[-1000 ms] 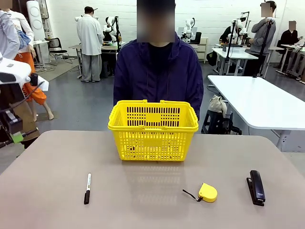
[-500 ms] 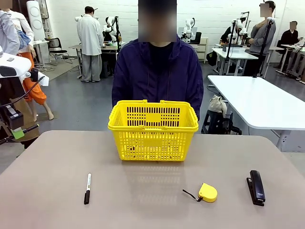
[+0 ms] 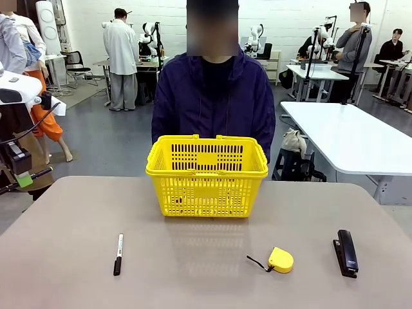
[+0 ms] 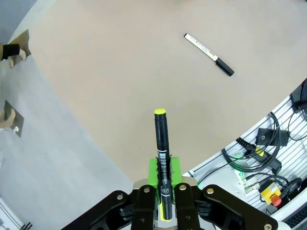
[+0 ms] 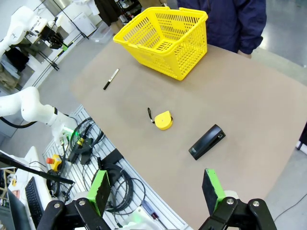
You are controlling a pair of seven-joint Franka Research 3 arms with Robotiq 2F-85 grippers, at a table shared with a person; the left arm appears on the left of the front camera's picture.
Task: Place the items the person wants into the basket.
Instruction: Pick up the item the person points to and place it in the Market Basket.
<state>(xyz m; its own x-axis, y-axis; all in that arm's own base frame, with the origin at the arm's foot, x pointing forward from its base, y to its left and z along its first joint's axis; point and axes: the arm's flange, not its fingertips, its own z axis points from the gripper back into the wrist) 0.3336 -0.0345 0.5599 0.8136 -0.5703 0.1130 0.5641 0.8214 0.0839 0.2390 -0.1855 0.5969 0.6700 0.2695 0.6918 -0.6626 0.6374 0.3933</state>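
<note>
While aloft — pen (image 4: 162, 160) between left jaws

1. No text, brand, number or sign can be read.
2. Black pen (image 4: 161, 153) with a yellow tip, over the table (image 4: 120, 72) near its edge in the left wrist view: a pale label strip with fine print runs along the barrel. The characters are too small to read.
3. Black marker (image 4: 209, 54), lying flat on the table: dark print runs along its white band. It is illegible in both the left wrist view and the front view.
</note>
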